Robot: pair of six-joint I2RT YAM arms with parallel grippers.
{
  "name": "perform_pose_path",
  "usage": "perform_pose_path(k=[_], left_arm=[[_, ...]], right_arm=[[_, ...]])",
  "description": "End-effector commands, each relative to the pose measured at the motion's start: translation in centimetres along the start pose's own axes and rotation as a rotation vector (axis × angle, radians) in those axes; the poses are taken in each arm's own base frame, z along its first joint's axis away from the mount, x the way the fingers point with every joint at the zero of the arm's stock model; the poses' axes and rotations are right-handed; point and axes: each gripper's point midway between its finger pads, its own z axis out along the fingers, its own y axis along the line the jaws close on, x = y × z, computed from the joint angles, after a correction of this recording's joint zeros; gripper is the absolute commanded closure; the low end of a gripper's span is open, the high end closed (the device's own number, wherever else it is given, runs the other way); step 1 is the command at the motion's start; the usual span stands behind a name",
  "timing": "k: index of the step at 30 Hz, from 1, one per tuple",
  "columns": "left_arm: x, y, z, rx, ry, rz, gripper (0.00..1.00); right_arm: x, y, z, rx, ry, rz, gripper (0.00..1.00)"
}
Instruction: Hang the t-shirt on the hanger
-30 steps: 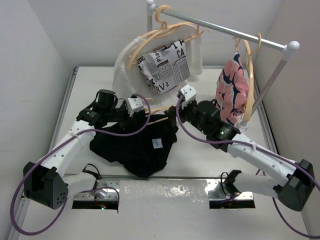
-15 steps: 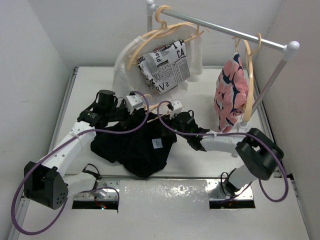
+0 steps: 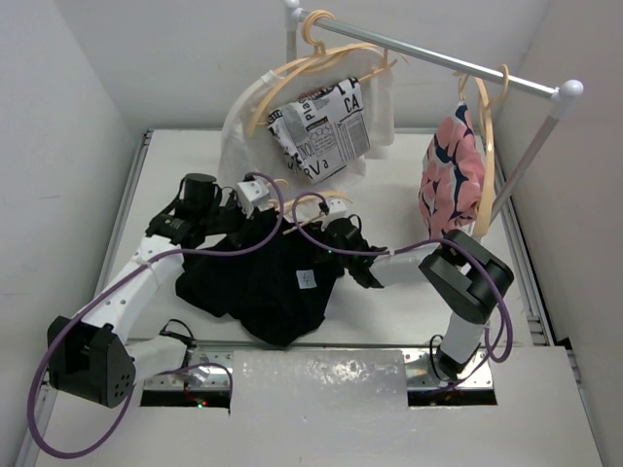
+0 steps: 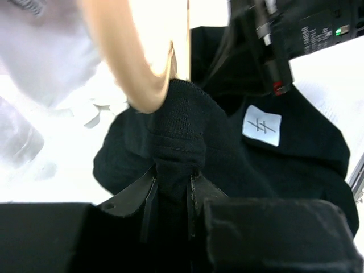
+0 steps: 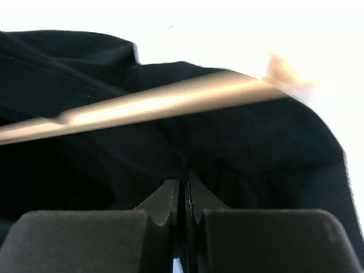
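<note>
While left claw [image 4: 170, 181] and right claw [image 5: 183, 186] pinch t-shirt [image 4: 227, 162] | white label [image 4: 261, 125]: hash-like mark

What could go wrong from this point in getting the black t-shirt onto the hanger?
1. The right hand is shut at the t-shirt edge. If it caught little cloth, a pull may slip it free.
2. The left hand pinches only a small collar fold beside the hanger tip, so the cloth might slide off that tip.
3. Neither hand visibly grips the hanger, so tugging the cloth could drag it out of line.
</note>
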Motion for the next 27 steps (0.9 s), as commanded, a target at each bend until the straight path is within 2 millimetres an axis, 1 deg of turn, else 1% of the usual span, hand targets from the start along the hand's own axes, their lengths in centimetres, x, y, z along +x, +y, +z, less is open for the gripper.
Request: perform_pose_path(k=[1, 2, 3, 4, 5, 6, 7, 8, 9, 11, 12, 13, 16, 19, 22, 25, 26, 27], left_arm=[[-2.3, 1.4, -1.9, -0.037, -0.096, 0.04, 1.0], [-1.7, 2.2, -2.5, -0.062, -0.086, 0.041, 1.0], [-1.4, 2.4, -3.0, -0.067, -0.081, 0.05, 1.0], [-0.3, 2.3, -3.3, -0.063, -0.057, 0.059, 1.0], [0.3, 2.9, -3.9, -0.076, -0.05, 0.055, 1.0], [0.4, 2.3, -4.3, -0.052, -0.061, 0.067, 1.0], [1.3, 1.9, -4.5, -0.034, -0.038, 0.08, 1.0], [1.6, 1.9, -4.8, -0.03, -0.031, 0.086, 1.0], [1.7, 1.7, -4.9, -0.028, -0.025, 0.089, 1.0], [2.3, 1.4, -5.2, -0.02, -0.007, 0.097, 1.0], [2.5, 1.3, -5.3, -0.015, 0.003, 0.104, 1.0], [3.1, 1.0, -5.3, -0.005, 0.022, 0.12, 1.0], [4.4, 0.6, -5.7, 0.01, 0.07, 0.16, 1.0], [5.2, 0.3, -6.0, 0.013, 0.098, 0.182, 1.0], [5.7, 0.6, -6.4, -0.006, 0.134, 0.216, 1.0], [6.1, 1.5, -7.1, -0.051, 0.18, 0.26, 1.0], [6.1, 1.5, -7.2, -0.05, 0.184, 0.271, 1.0], [6.3, 1.4, -7.3, -0.038, 0.194, 0.288, 1.0]], right_arm=[[0.2, -3.9, -1.4, 0.141, -0.042, 0.097, 1.0], [0.2, -4.8, -2.0, 0.159, -0.053, 0.144, 1.0], [-0.3, -7.0, -2.6, 0.198, -0.073, 0.187, 1.0], [0.2, -8.4, -3.3, 0.217, -0.066, 0.212, 1.0], [-0.5, -8.7, -3.8, 0.203, -0.081, 0.234, 1.0], [-1.2, -10.1, -4.3, 0.224, -0.099, 0.253, 1.0], [-1.3, -10.7, -4.6, 0.232, -0.098, 0.258, 1.0], [-1.7, -10.9, -4.8, 0.224, -0.102, 0.253, 1.0], [-2.1, -11.6, -4.9, 0.236, -0.111, 0.264, 1.0], [-2.5, -12.3, -5.3, 0.241, -0.121, 0.29, 1.0], [-3.0, -13.1, -5.6, 0.254, -0.142, 0.308, 1.0], [-2.9, -13.5, -6.0, 0.262, -0.152, 0.319, 1.0], [-3.6, -14.7, -6.7, 0.3, -0.171, 0.312, 1.0], [-4.0, -15.2, -6.8, 0.333, -0.153, 0.262, 1.0], [-4.0, -15.8, -7.3, 0.373, -0.15, 0.223, 1.0], [-4.0, -17.6, -8.1, 0.481, -0.081, 0.06, 1.0], [-3.9, -17.7, -8.1, 0.493, -0.061, 0.03, 1.0], [-4.3, -17.5, -8.0, 0.497, -0.048, -0.004, 1.0]])
